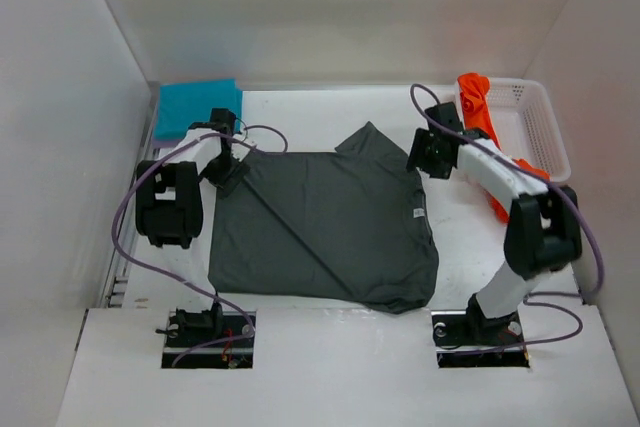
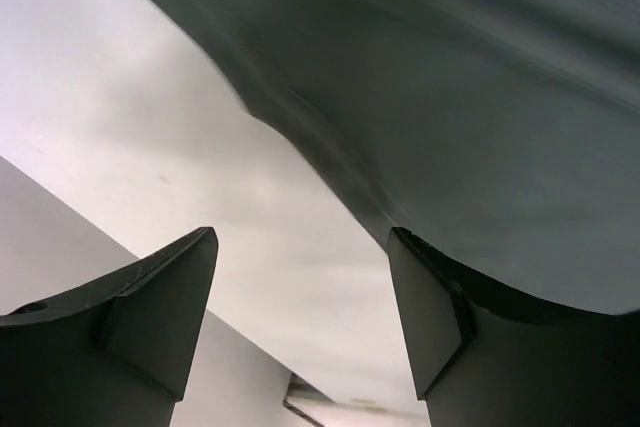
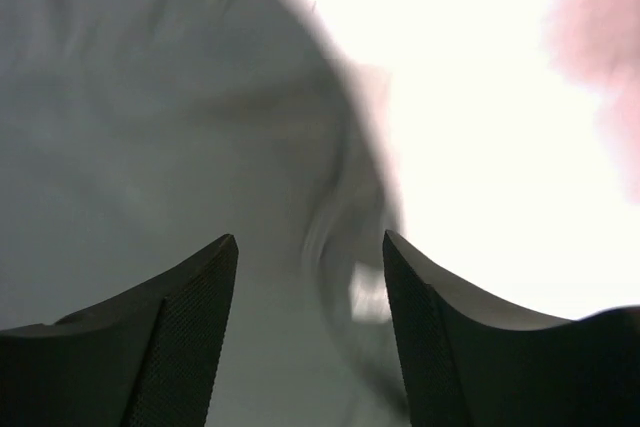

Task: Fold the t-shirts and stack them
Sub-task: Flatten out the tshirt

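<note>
Three shirts show: one grey shirt (image 1: 320,232), one teal shirt (image 1: 195,110) and one orange shirt (image 1: 478,107). There is one basket (image 1: 552,132) and one table (image 1: 310,117). The arms number two, a left arm (image 1: 170,202) and a right arm (image 1: 520,212), with one gripper each: left gripper (image 2: 300,277), right gripper (image 3: 310,277). Each gripper has two fingers (image 2: 160,307), four in all. Two purple cables run, a left cable (image 1: 118,237) and a right cable (image 1: 597,257).

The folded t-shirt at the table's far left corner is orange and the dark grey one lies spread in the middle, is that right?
Not quite: the top external view shows that the folded t-shirt is teal; the dark grey t-shirt does lie spread in the middle.
</note>
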`<state>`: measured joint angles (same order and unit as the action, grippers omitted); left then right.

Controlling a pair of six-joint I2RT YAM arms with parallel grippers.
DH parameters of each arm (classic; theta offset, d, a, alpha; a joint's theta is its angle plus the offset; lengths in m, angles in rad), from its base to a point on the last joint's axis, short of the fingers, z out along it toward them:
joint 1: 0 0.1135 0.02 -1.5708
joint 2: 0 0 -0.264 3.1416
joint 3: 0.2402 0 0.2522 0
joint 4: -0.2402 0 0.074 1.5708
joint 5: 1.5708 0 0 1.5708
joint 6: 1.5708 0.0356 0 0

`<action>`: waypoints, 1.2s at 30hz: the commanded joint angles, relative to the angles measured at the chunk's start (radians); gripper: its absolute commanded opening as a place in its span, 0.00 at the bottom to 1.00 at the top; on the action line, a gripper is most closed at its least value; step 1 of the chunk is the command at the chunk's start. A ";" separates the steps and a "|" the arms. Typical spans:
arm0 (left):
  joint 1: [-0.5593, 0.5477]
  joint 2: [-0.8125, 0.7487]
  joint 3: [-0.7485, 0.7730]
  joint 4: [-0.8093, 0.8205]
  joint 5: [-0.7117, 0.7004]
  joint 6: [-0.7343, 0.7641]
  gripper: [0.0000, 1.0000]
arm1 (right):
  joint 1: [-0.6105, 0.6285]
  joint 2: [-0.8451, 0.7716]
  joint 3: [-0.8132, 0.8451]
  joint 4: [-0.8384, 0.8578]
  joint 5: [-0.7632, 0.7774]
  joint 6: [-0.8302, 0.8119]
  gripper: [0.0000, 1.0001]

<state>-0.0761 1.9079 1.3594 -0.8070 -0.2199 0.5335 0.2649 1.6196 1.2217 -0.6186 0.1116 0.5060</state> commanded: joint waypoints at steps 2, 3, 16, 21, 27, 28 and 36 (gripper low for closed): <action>0.057 0.048 0.087 0.104 -0.058 0.011 0.70 | -0.056 0.199 0.200 0.062 -0.010 -0.176 0.66; 0.066 0.060 0.098 0.106 -0.053 0.007 0.70 | -0.060 0.247 0.237 0.047 -0.018 -0.191 0.67; 0.077 0.207 0.197 0.131 -0.044 0.003 0.71 | -0.056 0.531 0.554 -0.182 -0.056 -0.216 0.63; 0.081 0.230 0.256 0.131 -0.049 0.008 0.72 | -0.056 0.605 0.671 -0.326 -0.053 -0.215 0.60; 0.089 0.235 0.277 0.149 -0.052 0.029 0.72 | -0.046 0.651 0.751 -0.434 -0.018 -0.216 0.62; 0.094 0.227 0.273 0.158 -0.047 0.025 0.73 | -0.042 0.636 0.740 -0.417 -0.021 -0.201 0.62; 0.121 0.180 0.205 0.186 -0.006 0.010 0.73 | -0.066 0.435 0.409 -0.070 -0.020 0.152 0.61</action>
<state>0.0284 2.1242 1.6032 -0.6567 -0.2630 0.5545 0.2153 2.1376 1.6951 -0.8162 0.0658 0.4995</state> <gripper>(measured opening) 0.731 0.618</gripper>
